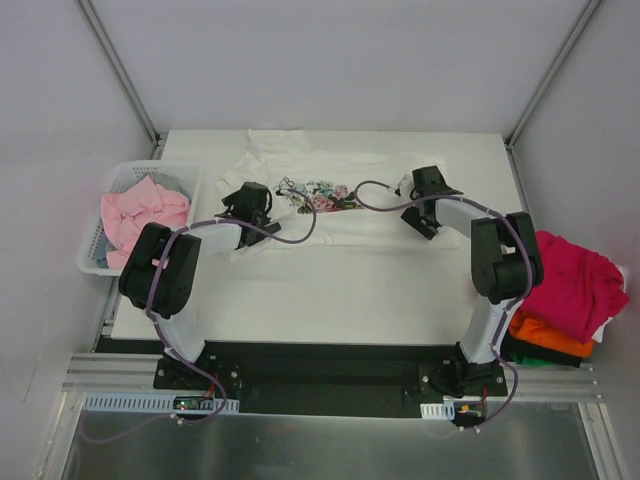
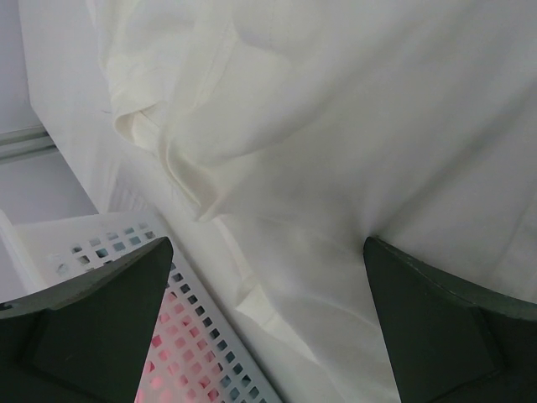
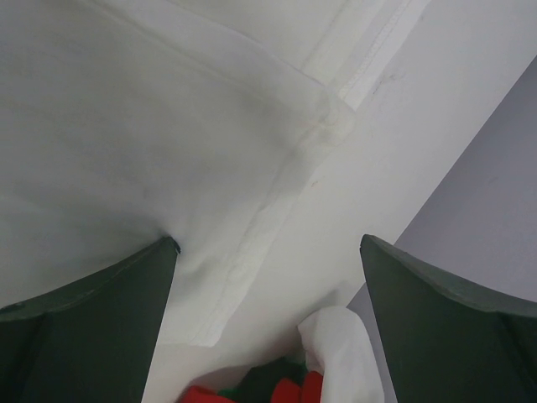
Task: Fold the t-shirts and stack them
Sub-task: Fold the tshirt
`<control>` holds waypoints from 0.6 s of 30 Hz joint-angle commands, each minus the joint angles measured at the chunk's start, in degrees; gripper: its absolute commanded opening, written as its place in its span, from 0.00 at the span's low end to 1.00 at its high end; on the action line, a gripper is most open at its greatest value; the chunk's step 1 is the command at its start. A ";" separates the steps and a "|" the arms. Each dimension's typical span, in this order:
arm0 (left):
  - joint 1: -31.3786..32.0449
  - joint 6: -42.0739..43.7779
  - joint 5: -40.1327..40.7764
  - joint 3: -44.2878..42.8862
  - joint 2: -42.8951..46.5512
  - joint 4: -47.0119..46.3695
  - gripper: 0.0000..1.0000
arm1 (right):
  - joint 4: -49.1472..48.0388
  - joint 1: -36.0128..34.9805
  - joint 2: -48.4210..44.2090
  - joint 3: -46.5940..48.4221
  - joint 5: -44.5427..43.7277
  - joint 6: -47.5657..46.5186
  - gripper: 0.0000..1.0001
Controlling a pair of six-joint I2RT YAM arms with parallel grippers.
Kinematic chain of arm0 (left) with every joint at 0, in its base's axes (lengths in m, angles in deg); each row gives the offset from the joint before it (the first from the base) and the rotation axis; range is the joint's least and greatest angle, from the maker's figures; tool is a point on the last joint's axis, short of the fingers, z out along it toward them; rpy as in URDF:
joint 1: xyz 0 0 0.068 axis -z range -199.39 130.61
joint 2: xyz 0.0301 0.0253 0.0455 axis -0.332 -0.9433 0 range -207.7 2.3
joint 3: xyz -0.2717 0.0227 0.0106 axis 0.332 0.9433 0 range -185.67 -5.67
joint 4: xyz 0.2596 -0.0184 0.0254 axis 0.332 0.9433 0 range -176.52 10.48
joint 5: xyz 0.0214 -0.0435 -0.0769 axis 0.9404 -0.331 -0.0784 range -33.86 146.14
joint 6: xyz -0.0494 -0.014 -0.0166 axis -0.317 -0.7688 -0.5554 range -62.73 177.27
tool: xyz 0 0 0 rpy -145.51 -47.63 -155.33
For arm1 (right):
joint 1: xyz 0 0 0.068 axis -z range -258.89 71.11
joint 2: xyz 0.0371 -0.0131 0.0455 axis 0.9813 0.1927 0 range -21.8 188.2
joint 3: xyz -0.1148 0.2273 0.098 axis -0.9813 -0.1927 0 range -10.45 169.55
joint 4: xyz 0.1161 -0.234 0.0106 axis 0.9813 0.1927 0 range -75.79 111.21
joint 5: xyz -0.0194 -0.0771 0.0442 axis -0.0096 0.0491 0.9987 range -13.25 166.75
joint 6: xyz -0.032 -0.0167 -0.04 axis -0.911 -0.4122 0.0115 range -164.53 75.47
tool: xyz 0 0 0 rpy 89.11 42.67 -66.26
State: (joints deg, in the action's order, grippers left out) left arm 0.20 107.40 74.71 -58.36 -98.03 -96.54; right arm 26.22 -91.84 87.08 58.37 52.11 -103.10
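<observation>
White table (image 1: 330, 295) fills the overhead view. Toward 12 o'clock the flowered tee (image 1: 335, 220) lies spread, its long axis running 9 to 3. At 9 sits a basket (image 1: 90, 262) holding a pink tee (image 1: 145, 210); at 4, a magenta-and-orange pile (image 1: 570, 290). Over the spread shirt's 9 o'clock edge the left gripper (image 2: 267, 248) hangs wide open, and the right gripper (image 3: 268, 243) hangs wide open over its 3 o'clock edge. Each arm looks equally near its own side.

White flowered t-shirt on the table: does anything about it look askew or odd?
Yes. The white t-shirt is not flat: its edge toward the basket is bunched and folded over. No damage shows.
</observation>
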 commanded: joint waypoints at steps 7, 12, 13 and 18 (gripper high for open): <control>6.24 -3.02 4.19 7.59 7.78 4.40 0.99 | 8.28 1.17 -8.76 -9.13 0.03 1.96 0.97; 10.55 -4.77 5.69 10.94 12.52 5.97 0.99 | 11.28 0.65 -15.27 -11.68 1.18 3.46 0.97; 11.51 -5.13 5.78 11.20 13.23 6.94 0.99 | 12.06 0.47 -16.15 -12.73 1.18 3.55 0.97; 13.45 -6.97 6.22 13.92 18.75 9.76 0.99 | 14.27 -0.32 -22.29 -15.46 1.27 4.16 0.96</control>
State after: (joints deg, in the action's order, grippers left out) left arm 12.57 103.07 79.30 -46.55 -84.72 -90.47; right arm 36.69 -91.51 70.87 44.53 52.90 -100.63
